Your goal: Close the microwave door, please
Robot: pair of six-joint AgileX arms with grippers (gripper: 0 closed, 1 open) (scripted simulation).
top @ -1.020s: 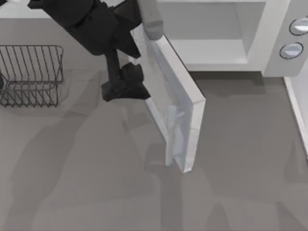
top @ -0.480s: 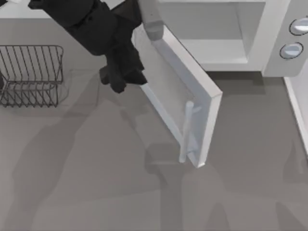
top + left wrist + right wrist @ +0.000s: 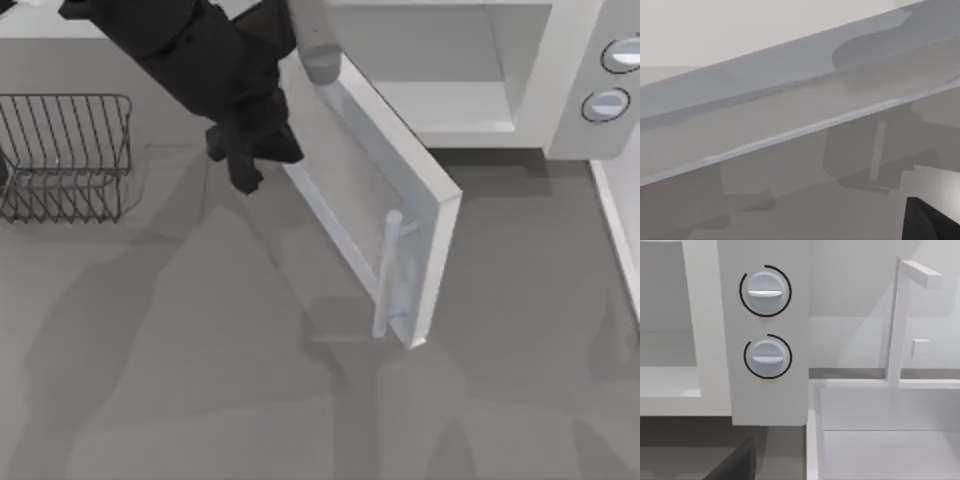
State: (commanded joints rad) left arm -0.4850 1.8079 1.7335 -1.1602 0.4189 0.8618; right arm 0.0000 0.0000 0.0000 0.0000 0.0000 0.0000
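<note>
The white microwave [image 3: 560, 90] stands at the back of the table with its pale cavity open. Its two grey knobs [image 3: 765, 292] face the right wrist view. The microwave door [image 3: 370, 200] is hinged at the cavity's left and stands ajar, angled out toward the front, with its pale bar handle [image 3: 388, 270] near the free edge. My left gripper [image 3: 250, 155] hangs just left of the door's outer face, close to the hinge end. In the left wrist view the microwave door [image 3: 790, 115] runs slantwise across, very near. A dark part of my right gripper [image 3: 735, 465] sits below the knob panel.
A dark wire rack [image 3: 65, 155] stands at the table's left edge. A white basin [image 3: 880, 430] with a thin white post [image 3: 895, 325] lies right of the microwave. Bare grey tabletop [image 3: 250, 400] stretches in front of the door.
The door has swung to the right, toward the cavity, then stopped. My left gripper has drawn back up and away from the door's face.
</note>
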